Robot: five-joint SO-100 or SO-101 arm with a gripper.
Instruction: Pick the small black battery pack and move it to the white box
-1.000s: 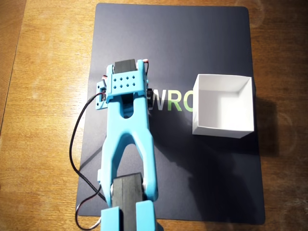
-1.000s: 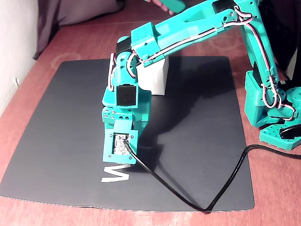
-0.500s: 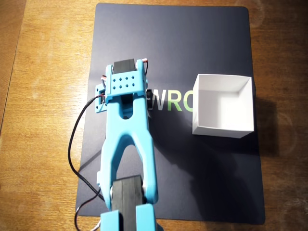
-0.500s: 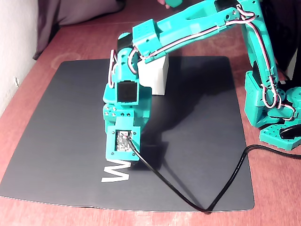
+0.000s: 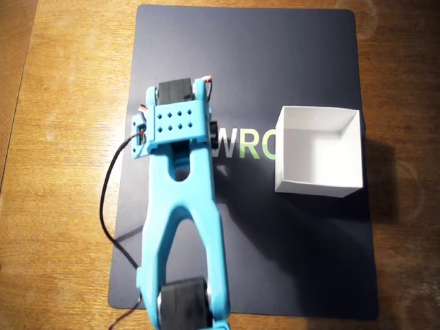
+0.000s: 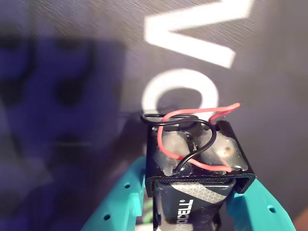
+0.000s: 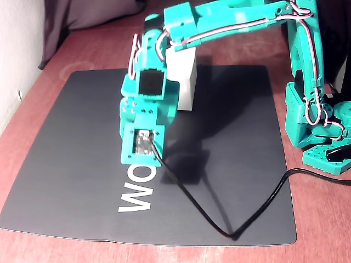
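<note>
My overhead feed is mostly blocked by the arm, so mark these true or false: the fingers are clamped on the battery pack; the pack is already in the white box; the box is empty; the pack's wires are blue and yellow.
1. The fingers are clamped on the battery pack. True: in the wrist view the teal fingers press both its sides.
2. The pack is in the white box. False: it is held over the dark mat, near the white lettering.
3. The box is empty. True in the overhead view.
4. The wires are blue and yellow. False: red and black.
</note>
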